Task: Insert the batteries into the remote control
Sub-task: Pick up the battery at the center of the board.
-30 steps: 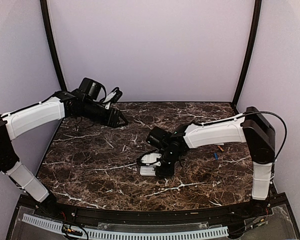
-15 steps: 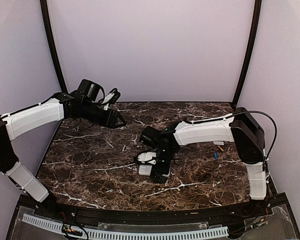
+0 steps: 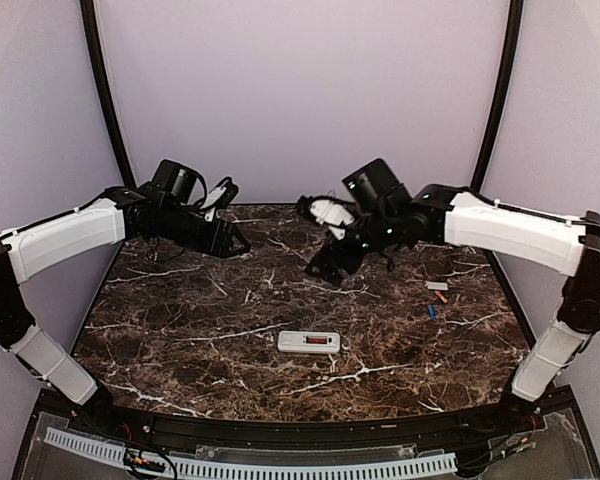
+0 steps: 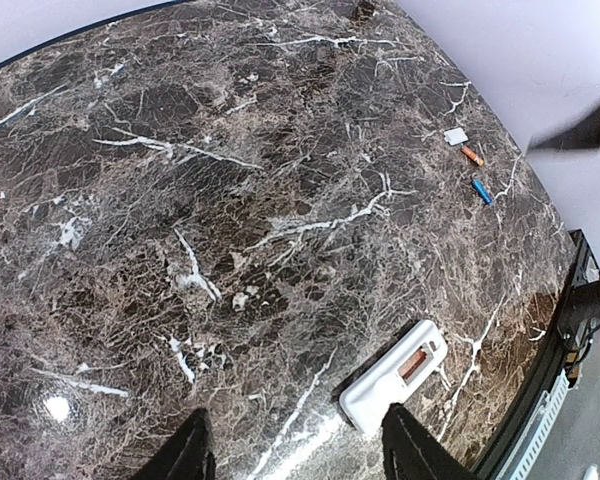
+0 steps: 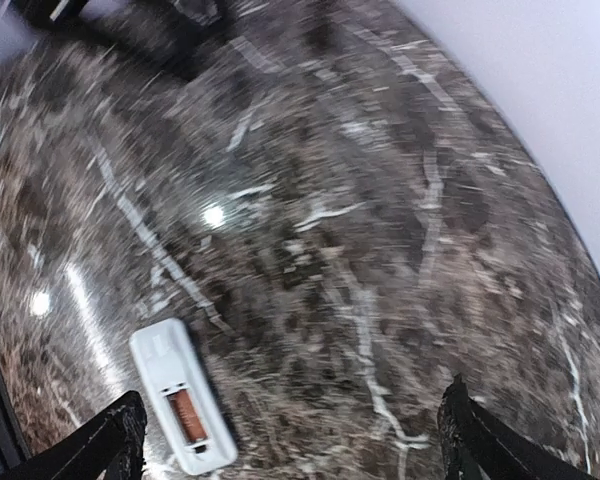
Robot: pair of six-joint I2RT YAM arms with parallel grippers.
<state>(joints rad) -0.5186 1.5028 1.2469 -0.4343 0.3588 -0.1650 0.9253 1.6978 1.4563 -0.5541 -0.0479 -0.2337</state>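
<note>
Our remote (image 3: 308, 341) lies flat on the surface (image 3: 180, 300), bay (image 4: 412, 362) upward. Right of the remote, well apart from it, the orange battery (image 3: 441, 297) and blue battery (image 3: 431, 312) lie close together, a cover plate (image 3: 437, 286) just beyond them. Our left pincer (image 4: 298, 455) hangs released, far to the left of the remote; our right pincer (image 5: 295, 445) gapes too, raised beyond the remote. We judge both cells light, stiff, smooth and ready to roll: take each across its middle, pincer square to its length. The remote looks light and may slide when pressed.
</note>
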